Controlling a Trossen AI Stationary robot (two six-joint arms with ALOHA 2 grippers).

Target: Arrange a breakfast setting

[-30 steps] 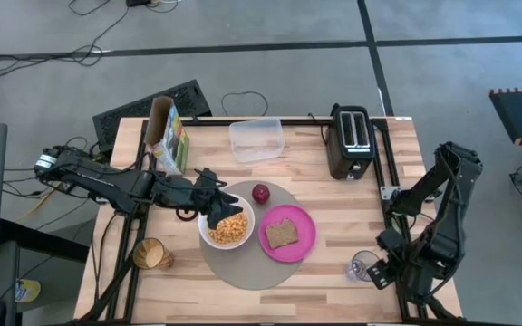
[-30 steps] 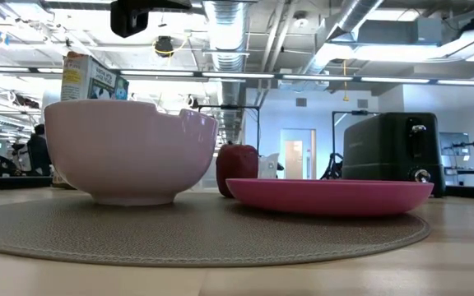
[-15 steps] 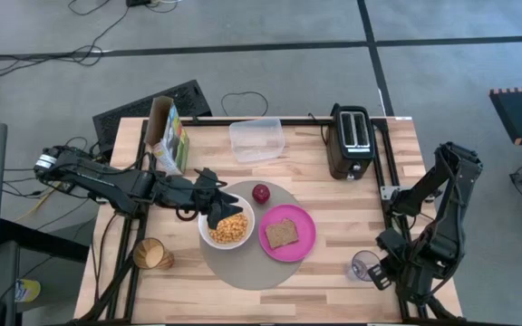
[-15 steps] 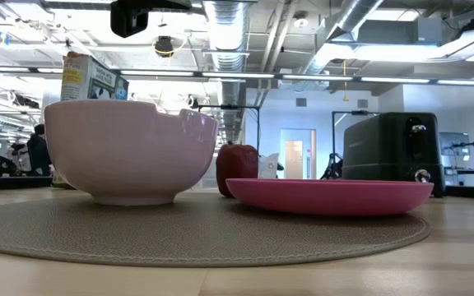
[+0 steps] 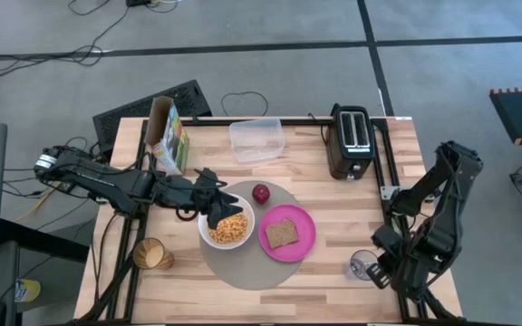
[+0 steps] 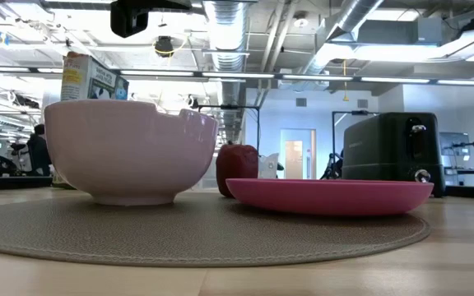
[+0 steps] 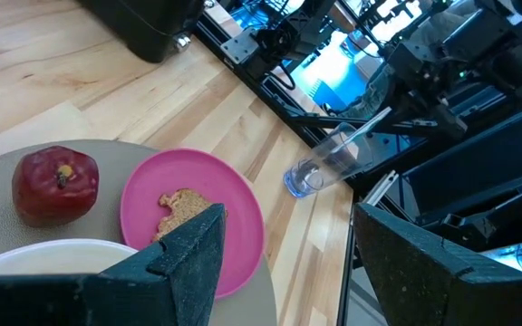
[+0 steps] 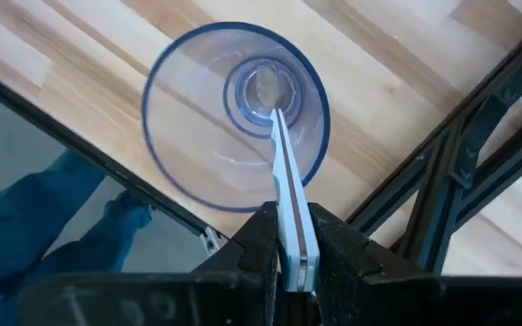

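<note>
From above, the left arm is stretched well above the table's left side, its left gripper (image 5: 214,206) reaching over the rim of the white bowl (image 5: 227,226), which is filled with yellow cereal and sits on the round grey-brown mat (image 5: 243,264). Just past the fingertips on the same mat are the small red apple (image 5: 260,193) and the magenta plate (image 5: 287,233) carrying a brown toast slice (image 5: 282,233). The right arm is folded up at the table's right edge, its right gripper (image 5: 378,268) pointing down beside the clear glass (image 5: 362,266) near the front right corner. A clear plastic tub (image 5: 256,139) and a black toaster (image 5: 351,140) stand at the back, well apart from both grippers. At table height, the bowl (image 6: 128,150), apple (image 6: 236,169) and plate (image 6: 329,196) line up on the mat (image 6: 196,233), with the toaster (image 6: 395,154) behind; a dark part of the left gripper shows at the top edge, above the bowl. From the left wrist, the dark fingers (image 7: 198,258) stand wide apart and hold nothing; beyond them are the apple (image 7: 55,184), the plate (image 7: 198,217) with toast (image 7: 181,210), and farther off the glass (image 7: 323,165) with a utensil in it. From the right wrist, the fingers (image 8: 259,244) are pinched tight on the pale handle of a spoon (image 8: 285,199), which runs forward from the fingertips into the upright glass (image 8: 234,116), its tip at the base.
</note>
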